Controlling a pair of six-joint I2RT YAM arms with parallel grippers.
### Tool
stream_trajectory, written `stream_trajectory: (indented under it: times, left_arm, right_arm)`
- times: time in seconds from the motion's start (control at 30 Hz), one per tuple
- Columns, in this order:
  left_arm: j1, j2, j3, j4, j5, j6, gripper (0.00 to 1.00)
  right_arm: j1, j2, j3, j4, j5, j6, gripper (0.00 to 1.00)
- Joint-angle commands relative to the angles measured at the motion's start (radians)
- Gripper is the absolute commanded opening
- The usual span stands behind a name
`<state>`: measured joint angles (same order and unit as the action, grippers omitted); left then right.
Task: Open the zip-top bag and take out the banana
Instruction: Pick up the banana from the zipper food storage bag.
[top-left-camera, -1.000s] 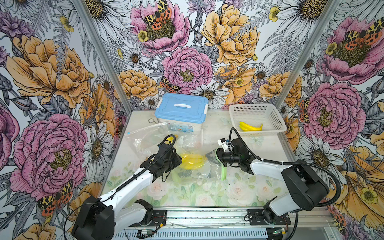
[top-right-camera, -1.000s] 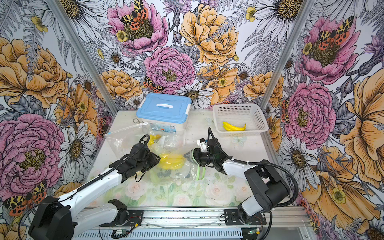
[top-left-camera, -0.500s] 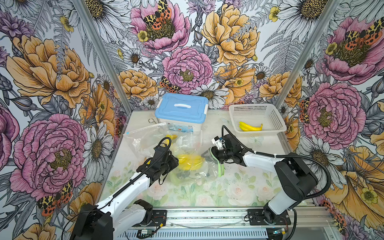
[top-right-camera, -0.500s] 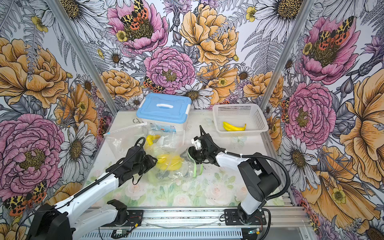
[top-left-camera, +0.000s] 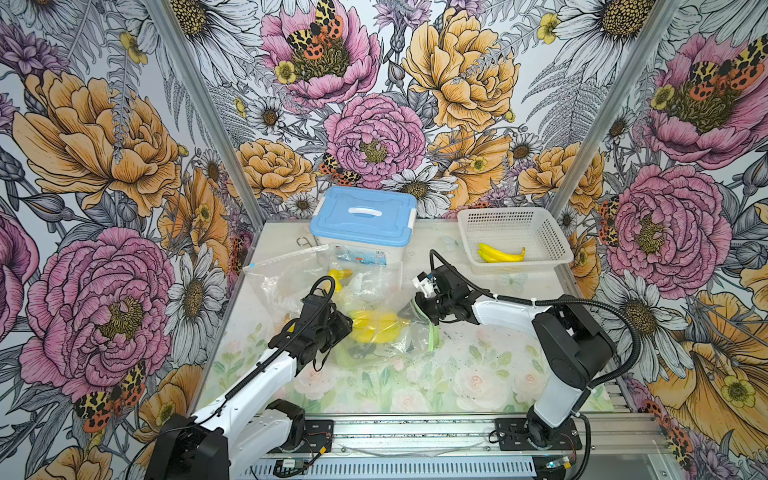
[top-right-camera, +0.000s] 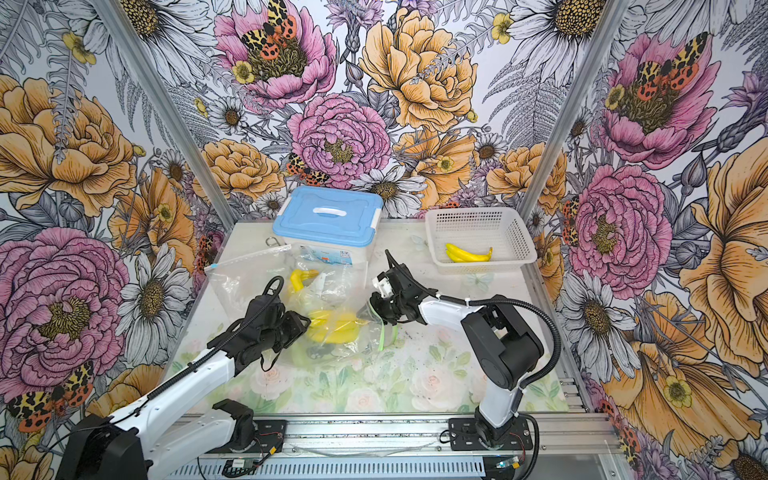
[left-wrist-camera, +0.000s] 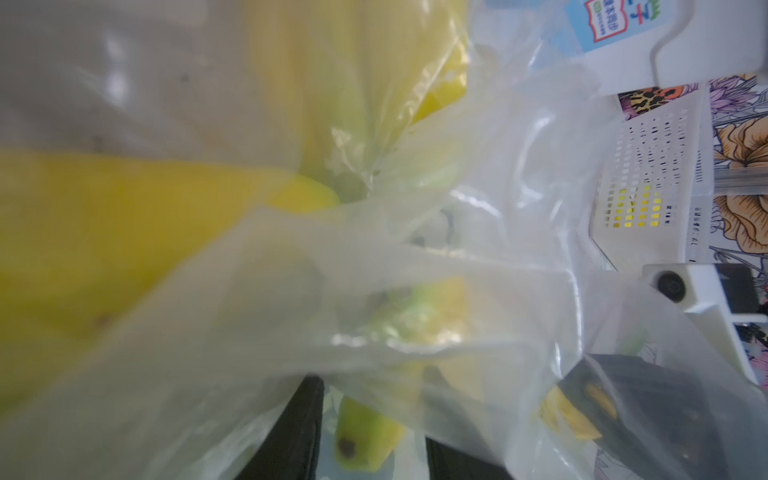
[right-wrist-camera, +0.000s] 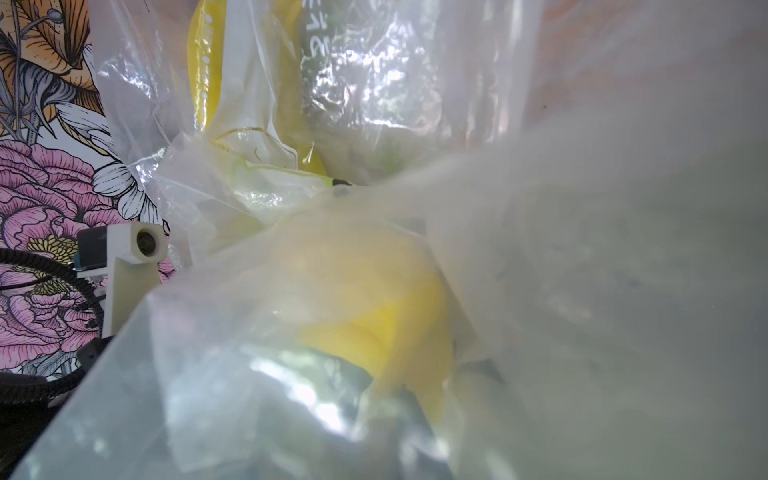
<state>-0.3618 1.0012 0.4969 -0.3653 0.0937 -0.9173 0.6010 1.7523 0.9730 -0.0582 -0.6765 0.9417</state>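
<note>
The clear zip-top bag (top-left-camera: 395, 351) with a green zip strip (top-left-camera: 434, 336) lies crumpled mid-table, the yellow banana (top-left-camera: 376, 330) inside it. My left gripper (top-left-camera: 347, 326) is part open around the bag's left end. In the left wrist view its black fingers (left-wrist-camera: 291, 432) straddle a film-wrapped banana tip (left-wrist-camera: 365, 436). My right gripper (top-left-camera: 417, 313) reaches into the bag's mouth at the banana's right end. In both top views the zip rim loops round it. Plastic film hides its jaws in the right wrist view, where the banana (right-wrist-camera: 395, 316) lies close ahead.
A blue-lidded box (top-left-camera: 363, 218) stands at the back. A white basket (top-left-camera: 552, 232) holding bananas (top-left-camera: 500, 254) sits back right. More clear bags (top-left-camera: 286, 274), one with another banana (top-left-camera: 338, 276), lie left of the box. A metal hook (top-left-camera: 302, 242) lies near the left wall.
My right gripper has slid left, deeper into the bag's mouth. The left arm's elbow has shifted while its gripper stayed part open at the bag's end.
</note>
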Motion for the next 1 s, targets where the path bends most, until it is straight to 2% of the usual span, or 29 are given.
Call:
stream_trajectory:
  times: [0.0,0.07,0.17,0.57,0.97]
  left_arm:
    - [0.014,-0.005,-0.003,0.016,0.017,0.008,0.42]
    - [0.016,-0.001,0.001,0.016,0.02,0.012,0.42]
    - [0.02,0.006,0.01,0.015,0.021,0.017,0.41]
    - [0.007,0.061,0.06,0.012,0.002,0.04,0.41]
    - [-0.049,0.148,0.11,0.028,-0.038,0.053,0.41]
  right_arm:
    - [-0.004,-0.001,0.016,-0.018,-0.015,-0.029,0.1]
    - [-0.01,-0.009,0.008,-0.024,-0.016,-0.033,0.03]
    - [-0.021,-0.036,-0.003,-0.034,-0.011,-0.037,0.0]
    - [-0.109,-0.2,-0.068,-0.174,-0.02,-0.086,0.0]
    - [-0.225,-0.377,-0.165,-0.45,-0.016,-0.229,0.02]
